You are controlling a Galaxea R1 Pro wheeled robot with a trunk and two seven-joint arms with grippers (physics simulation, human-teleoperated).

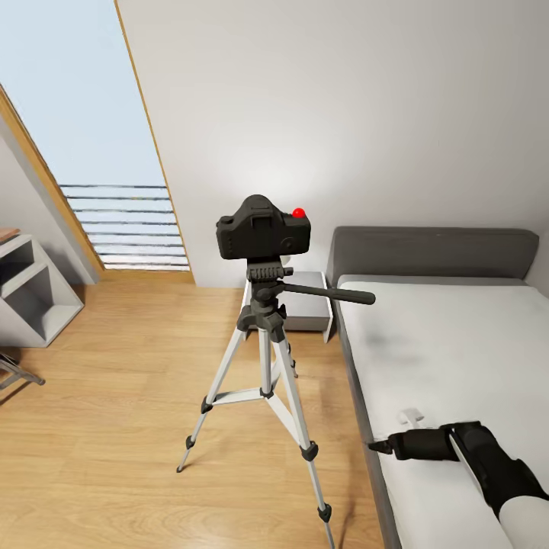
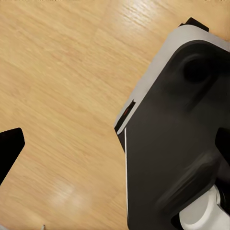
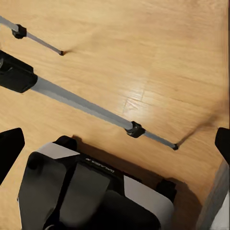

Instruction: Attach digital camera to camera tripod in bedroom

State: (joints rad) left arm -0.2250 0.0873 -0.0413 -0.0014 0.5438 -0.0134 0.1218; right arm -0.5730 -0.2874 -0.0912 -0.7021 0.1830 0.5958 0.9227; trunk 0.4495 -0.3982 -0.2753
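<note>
The black digital camera (image 1: 263,232), with a red round button (image 1: 299,213) on top, sits on the pan head of the camera tripod (image 1: 264,335), which stands on the bedroom's wood floor beside the bed. The tripod's long handle (image 1: 328,292) points toward the bed. My right gripper (image 1: 379,445) hangs low over the mattress edge, well below and right of the camera. In the right wrist view its fingers (image 3: 10,147) are spread wide and empty, above a silver tripod leg (image 3: 81,103). The left gripper (image 2: 115,146) is open too, with nothing in it, over bare floor.
A grey-framed bed (image 1: 435,252) with a white mattress fills the right side. A small nightstand (image 1: 305,309) stands behind the tripod. White cubby shelves (image 1: 30,297) sit at the left beside the tall window. My own base (image 3: 91,191) is close to the tripod legs.
</note>
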